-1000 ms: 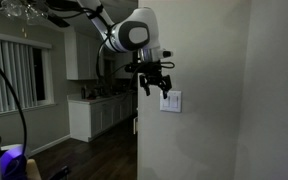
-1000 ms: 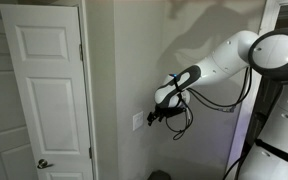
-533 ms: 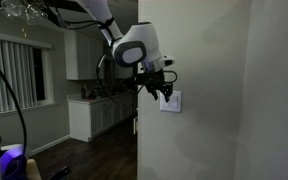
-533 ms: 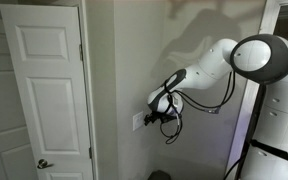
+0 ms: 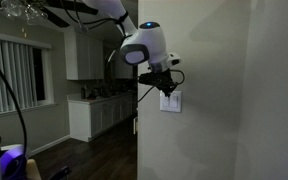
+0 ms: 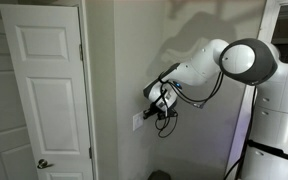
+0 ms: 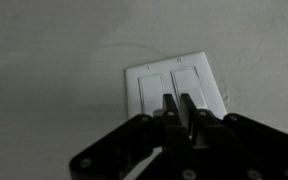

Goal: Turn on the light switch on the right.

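Observation:
A white two-gang wall plate [image 7: 212, 92] hangs on the pale wall, also visible in both exterior views [image 5: 171, 102] [image 6: 138, 121]. The light switch [image 7: 187, 80] is the right-hand narrow rocker; its twin [image 7: 152, 88] sits to its left. My gripper [image 7: 178, 102] is shut, its black fingers [image 7: 169, 108] pressed nearly together with nothing between them. The tips lie over the upper part of the plate, about where the two rockers meet. Whether they touch the plate I cannot tell. In both exterior views my gripper [image 5: 165, 87] [image 6: 150, 110] is right up against the plate.
The wall ends in a corner edge [image 5: 137, 130] just left of the plate, with a dim kitchen and cabinets [image 5: 94, 112] beyond. A white panelled door [image 6: 44, 90] stands left of the plate. The arm's cables [image 6: 169, 125] hang below the wrist.
The fingers have gone from spread apart to closed together. The gripper has moved in closer to the wall plate.

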{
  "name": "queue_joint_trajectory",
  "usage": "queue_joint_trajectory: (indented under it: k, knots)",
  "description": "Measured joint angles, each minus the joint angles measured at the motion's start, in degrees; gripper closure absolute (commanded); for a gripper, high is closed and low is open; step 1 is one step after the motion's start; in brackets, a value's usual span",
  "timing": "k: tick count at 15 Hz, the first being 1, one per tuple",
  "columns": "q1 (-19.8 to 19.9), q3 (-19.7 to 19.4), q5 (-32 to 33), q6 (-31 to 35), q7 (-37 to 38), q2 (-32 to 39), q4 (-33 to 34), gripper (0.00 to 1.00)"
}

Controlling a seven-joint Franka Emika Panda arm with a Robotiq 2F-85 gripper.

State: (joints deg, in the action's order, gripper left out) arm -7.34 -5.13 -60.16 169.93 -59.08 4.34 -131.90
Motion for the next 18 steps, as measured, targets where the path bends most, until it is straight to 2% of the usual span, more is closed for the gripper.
queue_joint_trajectory:
  k: [8, 18]
  knots:
    - [1.5, -0.2, -6.2, -0.7, -7.0, 7.3, 5.0, 1.0]
    - [2.2, 1.0, -21.7, -0.9, -23.3, 10.8, 11.2, 1.0]
